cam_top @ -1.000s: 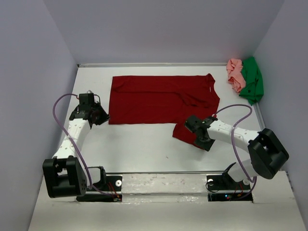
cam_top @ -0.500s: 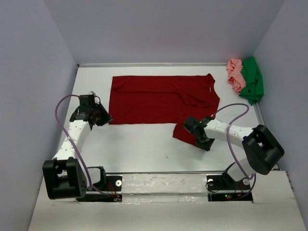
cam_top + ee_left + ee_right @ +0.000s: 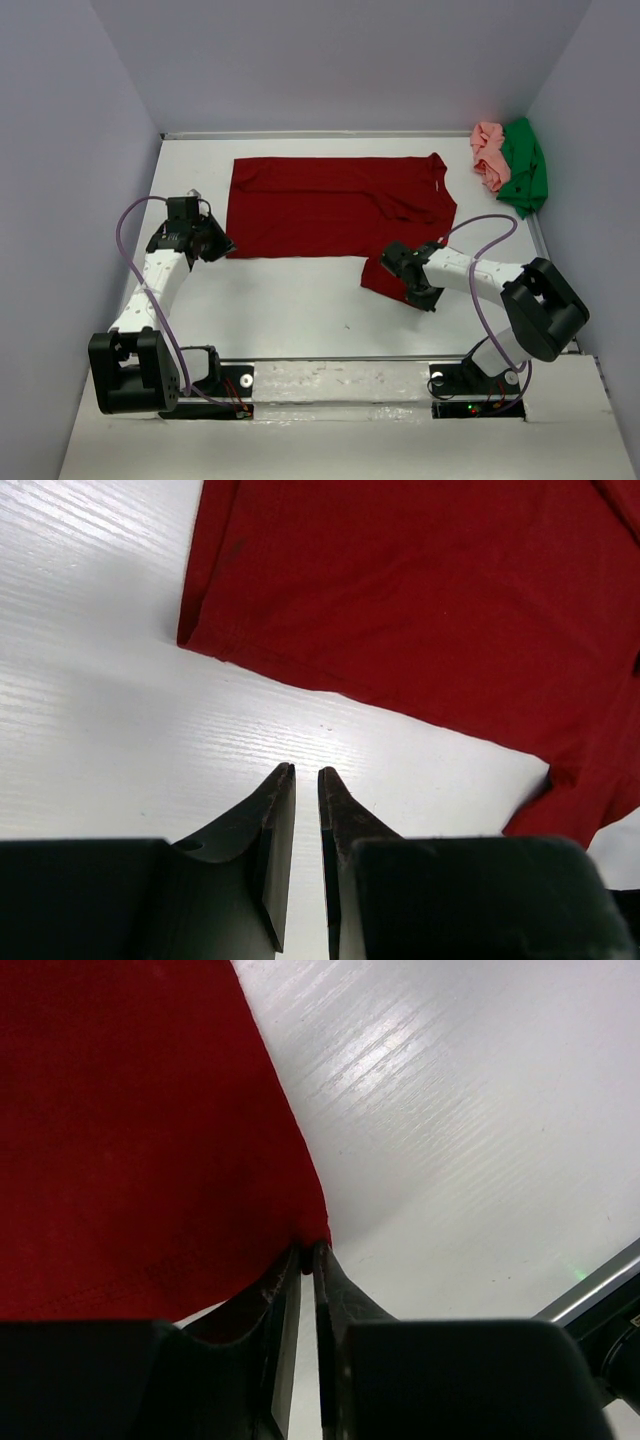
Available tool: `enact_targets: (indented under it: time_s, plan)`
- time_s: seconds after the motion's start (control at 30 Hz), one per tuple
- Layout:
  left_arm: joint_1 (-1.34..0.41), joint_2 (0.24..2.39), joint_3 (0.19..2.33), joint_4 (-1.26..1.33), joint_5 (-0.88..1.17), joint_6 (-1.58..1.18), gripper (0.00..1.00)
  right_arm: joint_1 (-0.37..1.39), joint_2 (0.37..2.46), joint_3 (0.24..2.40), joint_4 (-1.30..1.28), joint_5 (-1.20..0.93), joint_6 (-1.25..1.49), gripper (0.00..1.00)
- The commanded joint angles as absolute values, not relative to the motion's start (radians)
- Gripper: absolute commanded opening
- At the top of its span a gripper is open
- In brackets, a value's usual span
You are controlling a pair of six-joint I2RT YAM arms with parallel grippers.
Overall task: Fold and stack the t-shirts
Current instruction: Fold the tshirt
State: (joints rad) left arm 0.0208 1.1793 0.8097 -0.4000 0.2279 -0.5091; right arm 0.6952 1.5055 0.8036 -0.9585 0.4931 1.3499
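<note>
The dark red t-shirt lies spread flat across the middle of the table, with one sleeve lying toward the near edge on the right. My right gripper is shut on the corner of that sleeve; in the right wrist view the red cloth is pinched at the fingertips. My left gripper is slightly open and empty, well above the bare table just short of the shirt's near left corner; its tips point at the cloth. The pale pink t-shirt and the bright green t-shirt lie bunched at the far right corner.
White table with grey walls on the left, back and right. A metal rail with the arm bases runs along the near edge. The rail's corner shows in the right wrist view.
My left gripper has crept right, toward the red shirt's near left corner. My right gripper has closed on the sleeve. The shirts have not moved.
</note>
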Motion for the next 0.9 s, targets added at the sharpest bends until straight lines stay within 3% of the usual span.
enact_targets:
  time_s: [0.0, 0.23, 0.37, 0.4, 0.47, 0.87]
  plan:
    - [0.015, 1.144, 0.801, -0.397, 0.232, -0.502, 0.26, 0.701, 1.519, 0.802, -0.94, 0.522, 1.355, 0.12]
    - [0.006, 1.175, 0.815, -0.417, 0.189, -0.508, 0.26, 0.701, 1.508, 0.847, -0.954, 0.557, 1.31, 0.01]
    - [-0.07, 1.23, 0.854, -0.457, 0.04, -0.529, 0.29, 0.701, 1.485, 0.882, -0.974, 0.589, 1.278, 0.0]
    - [-0.084, 1.259, 0.87, -0.463, 0.013, -0.534, 0.45, 0.701, 1.479, 0.9, -0.979, 0.601, 1.272, 0.0]
    - [-0.107, 1.305, 0.879, -0.469, -0.061, -0.545, 0.61, 0.701, 1.453, 0.913, -0.968, 0.607, 1.246, 0.0]
    - [-0.114, 1.417, 0.919, -0.488, -0.195, -0.587, 0.65, 0.701, 1.382, 0.894, -0.891, 0.589, 1.129, 0.0]
